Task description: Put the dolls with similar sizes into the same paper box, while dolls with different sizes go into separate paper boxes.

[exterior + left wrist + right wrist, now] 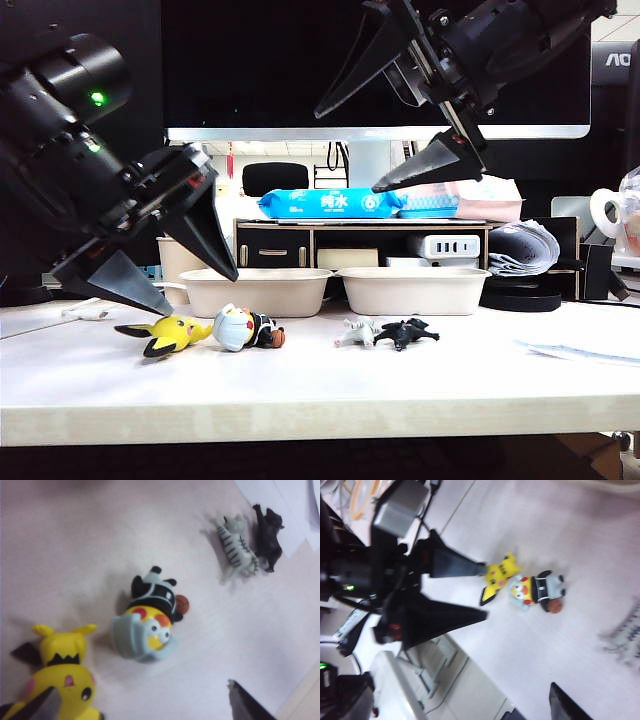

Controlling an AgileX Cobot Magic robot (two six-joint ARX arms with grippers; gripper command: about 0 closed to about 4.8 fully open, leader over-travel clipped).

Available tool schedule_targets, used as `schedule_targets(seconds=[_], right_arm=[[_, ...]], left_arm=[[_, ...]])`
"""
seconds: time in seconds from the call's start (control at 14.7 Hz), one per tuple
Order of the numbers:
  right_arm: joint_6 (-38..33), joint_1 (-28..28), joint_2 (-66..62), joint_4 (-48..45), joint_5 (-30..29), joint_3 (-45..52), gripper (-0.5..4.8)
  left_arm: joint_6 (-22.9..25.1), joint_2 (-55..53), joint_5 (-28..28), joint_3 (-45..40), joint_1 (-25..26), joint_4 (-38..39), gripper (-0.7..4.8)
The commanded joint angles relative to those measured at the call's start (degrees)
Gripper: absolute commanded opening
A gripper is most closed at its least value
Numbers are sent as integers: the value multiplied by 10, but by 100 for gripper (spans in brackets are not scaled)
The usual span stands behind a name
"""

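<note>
— Dolls first: where do they lie?

— All four lie on the pale worktop (300,390), in a row nearer than the boxes. At the left is the yellow black-eared doll (165,335), on its side. Just right of it, touching or nearly so, lies the light-blue-headed doll (245,328), also tipped over, with a small orange ball at its far end. Further right, apart from those two, the tiny grey striped cat (357,332) and the tiny black animal (405,334) lie close together.

— And the paper boxes?

— Two beige trays stand side by side behind the dolls: the left paper box (255,291) behind the bigger pair, the right paper box (413,289) behind the tiny pair. From this low angle I cannot see inside them.

— What of the left hand?

— The left hand (170,275) is low at the left, its two dark fingers spread wide and grasping nothing. One fingertip (150,300) hangs just above the yellow doll. In the left wrist view the yellow doll (62,677) sits by one fingertip (42,707), and the blue-headed doll (150,625) lies between the two tips.

— The right hand?

— The right hand (350,140) is high at the upper right, well clear of the worktop, fingers also spread and empty. Its wrist view looks down on the left hand (482,592) beside the yellow doll (499,577).

— Anything behind?

— A monitor (380,60), and a blue wipes packet (330,203) on a small shelf (365,240).
</note>
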State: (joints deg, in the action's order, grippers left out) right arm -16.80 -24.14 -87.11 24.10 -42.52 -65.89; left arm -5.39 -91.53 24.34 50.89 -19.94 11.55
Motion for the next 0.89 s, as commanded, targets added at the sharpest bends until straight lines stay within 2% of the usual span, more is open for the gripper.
schedule_targets(seconds=[0.07, 0.27, 0.54, 0.89], right_arm=[[4, 0, 3, -3, -26, -2, 479], [5, 0, 3, -3, -26, -2, 479], [5, 0, 3, -4, -35, -2, 479], [6, 0, 3, -4, -41, -2, 479]], left_arm=[[67, -6, -103, -2, 2, 10, 479], [82, -6, -154, -2, 2, -12, 479], [84, -12, -151, -2, 2, -110, 479], [83, -52, -136, 0, 2, -108, 479]])
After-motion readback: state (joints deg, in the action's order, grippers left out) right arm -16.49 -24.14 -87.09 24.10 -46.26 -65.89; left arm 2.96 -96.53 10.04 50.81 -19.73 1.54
